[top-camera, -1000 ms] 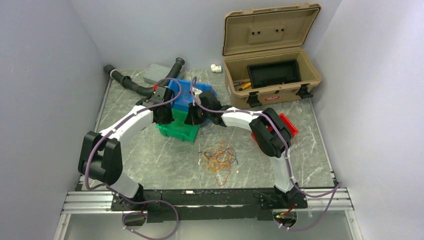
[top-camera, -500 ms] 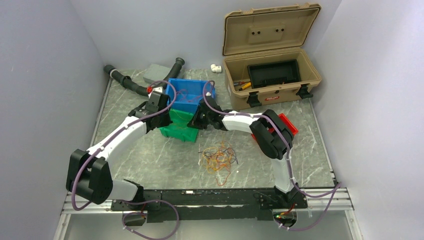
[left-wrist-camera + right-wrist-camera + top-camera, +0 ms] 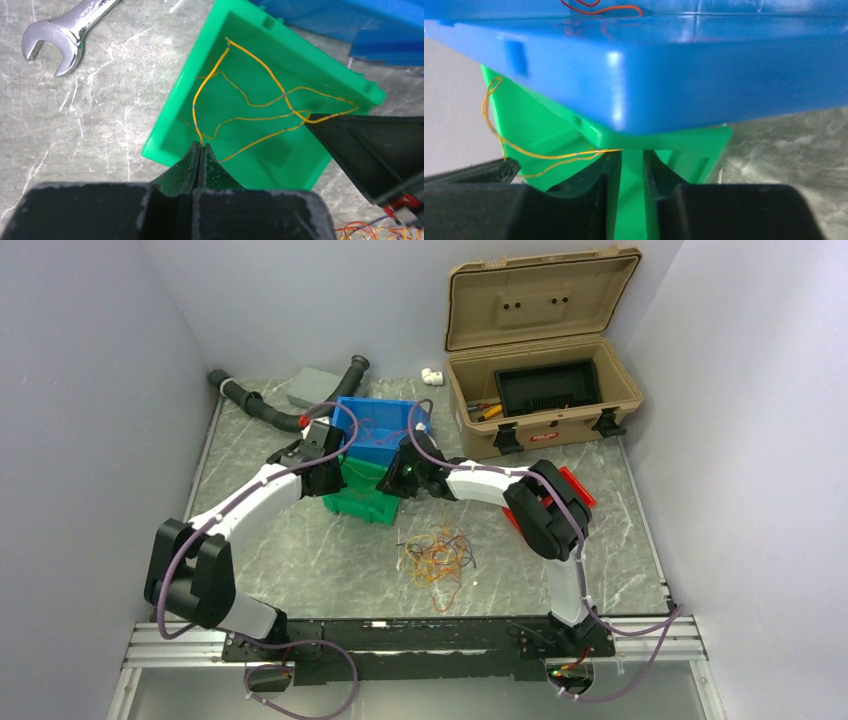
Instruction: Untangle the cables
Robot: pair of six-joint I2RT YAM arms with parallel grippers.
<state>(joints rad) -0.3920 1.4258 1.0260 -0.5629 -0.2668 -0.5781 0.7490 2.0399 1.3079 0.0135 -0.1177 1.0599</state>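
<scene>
A loose tangle of orange, yellow and red cables (image 3: 437, 558) lies on the table in front of the bins, its edge showing in the left wrist view (image 3: 370, 232). One yellow cable (image 3: 285, 95) is stretched in loops over the green bin (image 3: 300, 160). My left gripper (image 3: 201, 146) is shut on one end of it, above the bin's near rim (image 3: 335, 480). My right gripper (image 3: 633, 152) stands at the bin's other side (image 3: 392, 480), jaws slightly apart. The yellow cable (image 3: 549, 156) still rests against its left fingertip.
A blue bin (image 3: 385, 435) leans on the green bin (image 3: 360, 502) and holds a red cable (image 3: 604, 9). A wrench (image 3: 70, 35) lies left of the green bin. An open tan toolbox (image 3: 545, 390), a red bin (image 3: 575, 485) and a black hose (image 3: 260, 405) ring the area.
The right gripper's jaws have parted from shut. The left arm swung out to the left and came partly back, still holding the yellow cable over the green bin.
</scene>
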